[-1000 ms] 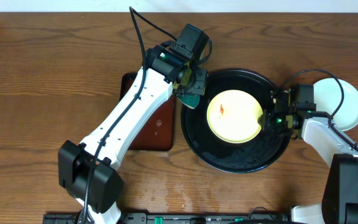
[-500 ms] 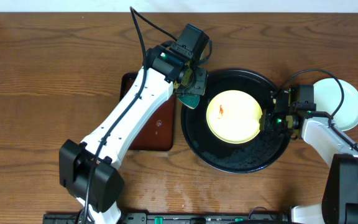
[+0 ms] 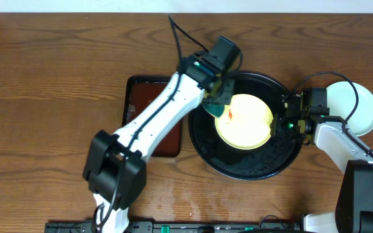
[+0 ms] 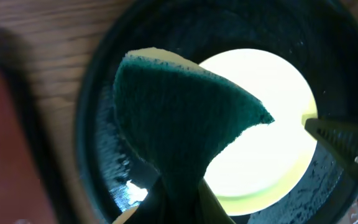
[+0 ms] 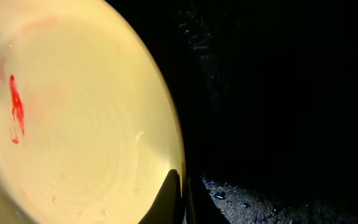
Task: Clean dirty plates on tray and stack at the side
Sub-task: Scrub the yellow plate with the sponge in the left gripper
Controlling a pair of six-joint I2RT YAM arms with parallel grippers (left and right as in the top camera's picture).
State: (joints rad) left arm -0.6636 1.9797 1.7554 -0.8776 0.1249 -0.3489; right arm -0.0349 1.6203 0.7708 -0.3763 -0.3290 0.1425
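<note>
A pale yellow plate (image 3: 243,121) with a red smear lies in the round black tray (image 3: 248,165). My left gripper (image 3: 220,103) is shut on a dark green sponge (image 4: 185,118) and holds it over the plate's left edge, at the smear. The plate (image 4: 272,99) shows behind the sponge in the left wrist view. My right gripper (image 3: 277,124) is shut on the plate's right rim; the right wrist view shows the fingers (image 5: 180,196) pinching the rim of the plate (image 5: 79,124). Pale plates (image 3: 351,107) sit stacked at the far right.
A brown rectangular tray (image 3: 151,116) with a black rim lies left of the black tray, partly under my left arm. Wet specks cover the black tray's floor (image 5: 266,199). The table is brown wood.
My left gripper has moved right with the sponge, from the tray's left rim to over the yellow plate's left part. The right gripper has closed on the rim.
</note>
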